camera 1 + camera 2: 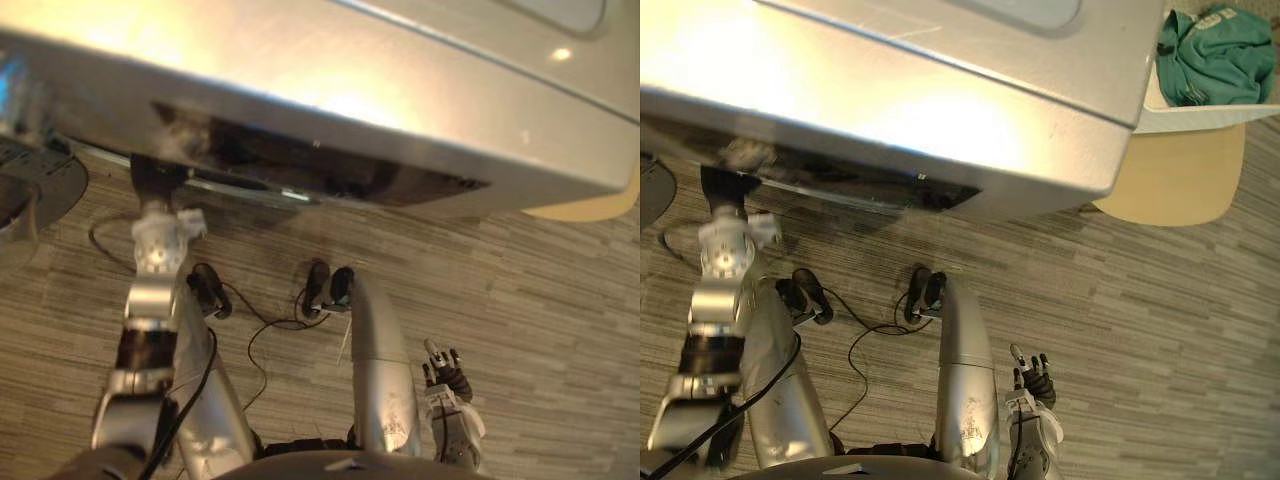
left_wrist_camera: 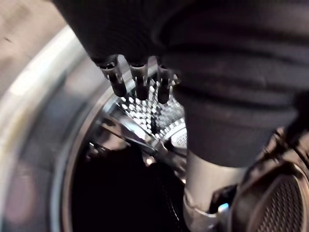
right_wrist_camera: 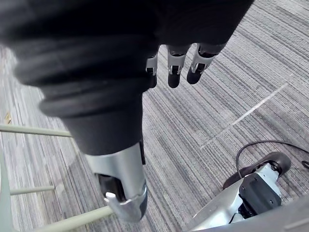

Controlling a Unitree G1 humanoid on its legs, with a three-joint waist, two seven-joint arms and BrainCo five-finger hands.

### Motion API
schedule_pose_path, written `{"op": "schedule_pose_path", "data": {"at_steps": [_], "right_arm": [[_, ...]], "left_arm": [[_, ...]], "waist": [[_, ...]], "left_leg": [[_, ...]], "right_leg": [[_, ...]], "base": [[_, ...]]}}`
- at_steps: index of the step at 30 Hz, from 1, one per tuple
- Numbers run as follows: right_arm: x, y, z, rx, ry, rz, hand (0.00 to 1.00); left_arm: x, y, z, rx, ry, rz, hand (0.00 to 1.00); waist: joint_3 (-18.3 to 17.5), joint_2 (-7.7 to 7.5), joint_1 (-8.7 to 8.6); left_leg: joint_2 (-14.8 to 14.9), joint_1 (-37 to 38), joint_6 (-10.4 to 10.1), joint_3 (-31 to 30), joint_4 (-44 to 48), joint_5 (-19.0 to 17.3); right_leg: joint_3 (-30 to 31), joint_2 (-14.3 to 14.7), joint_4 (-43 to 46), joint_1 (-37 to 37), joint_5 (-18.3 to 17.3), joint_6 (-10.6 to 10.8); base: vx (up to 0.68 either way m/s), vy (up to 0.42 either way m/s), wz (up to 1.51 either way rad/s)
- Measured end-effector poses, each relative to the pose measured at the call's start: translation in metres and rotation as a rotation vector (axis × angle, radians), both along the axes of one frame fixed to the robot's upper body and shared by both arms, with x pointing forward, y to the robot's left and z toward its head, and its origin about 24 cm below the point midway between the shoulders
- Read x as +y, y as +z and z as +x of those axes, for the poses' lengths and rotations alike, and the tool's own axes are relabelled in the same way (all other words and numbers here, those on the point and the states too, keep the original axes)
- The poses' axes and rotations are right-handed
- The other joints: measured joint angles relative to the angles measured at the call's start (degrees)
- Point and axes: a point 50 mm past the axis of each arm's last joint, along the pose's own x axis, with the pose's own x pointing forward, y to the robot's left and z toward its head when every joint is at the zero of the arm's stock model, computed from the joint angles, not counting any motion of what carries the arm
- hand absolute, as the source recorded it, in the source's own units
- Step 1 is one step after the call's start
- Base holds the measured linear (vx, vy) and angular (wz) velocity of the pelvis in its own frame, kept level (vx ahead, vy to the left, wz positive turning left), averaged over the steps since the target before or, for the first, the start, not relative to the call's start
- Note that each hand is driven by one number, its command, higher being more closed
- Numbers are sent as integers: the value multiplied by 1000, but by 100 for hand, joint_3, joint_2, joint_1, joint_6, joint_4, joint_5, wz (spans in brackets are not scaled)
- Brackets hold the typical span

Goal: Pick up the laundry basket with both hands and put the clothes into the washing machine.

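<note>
right eye view gives me the basket (image 1: 1185,175) best: it sits just beside the washer (image 1: 940,80), off its right-hand corner, with green clothes (image 1: 1215,55) bunched inside. neither hand is on it and it is well apart from both, so i judge the load is not yet in.

left hand (image 2: 140,84) is up under the washer's front edge, at the mouth of the drum (image 2: 145,116). its own wrist view looks along the fingers, which are straight, side by side and holding nothing, pointing at the perforated steel wall. i read that as a reach into the opening with no load. the drum's lower part is dark and i cannot tell whether any cloth lies in there.

right hand (image 1: 1033,385) hangs low by my side above the floor (image 1: 1160,330), fingers loosely spread and relaxed, gripping nothing. it looks parked there to stay out of the left arm's way.

the basket stands close to the washer, i think, so the carry to the door is short. next i would draw the left arm out of the drum, turn right, and bring both hands to the basket's rim. the risk is clipping the washer's front edge on the way out.
</note>
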Motion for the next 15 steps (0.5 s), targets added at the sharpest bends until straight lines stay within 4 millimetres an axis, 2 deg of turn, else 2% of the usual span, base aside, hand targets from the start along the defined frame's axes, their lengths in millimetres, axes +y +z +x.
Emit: {"op": "schedule_pose_path", "data": {"at_steps": [4,10,12,13,15], "right_arm": [[0,-6,-4,34,0,6,0],[3,-20,-15,105,-9,27,0],[5,-26,-19,143,-12,39,0],[5,-28,-21,156,-16,42,0],[7,-35,-26,206,-30,52,0]], "left_arm": [[5,-33,-24,65,31,-84,0],[6,-89,-51,181,109,-376,0],[6,-120,-59,260,123,-536,0],[4,-129,-60,289,125,-568,0],[1,-161,-70,407,135,-636,0]], "waist": [[-18,1,88],[-60,-2,251],[-117,-2,258],[-123,-1,262],[-143,-3,258]], "left_leg": [[-92,53,-12,-112,-68,92],[-223,943,-19,52,-562,246],[-307,1402,-62,137,-884,326],[-314,1543,-59,174,-985,357],[-400,2165,-88,291,-1487,518]], "right_leg": [[-127,-53,-49,188,0,-1],[-158,-126,-439,1008,47,7],[-171,-129,-701,1423,79,28],[-182,-129,-785,1557,95,38],[-239,-127,-1222,2130,218,56]], "base": [[-78,-70,20],[-7,-61,15],[38,-40,11],[68,-35,12],[65,-14,13]]}}
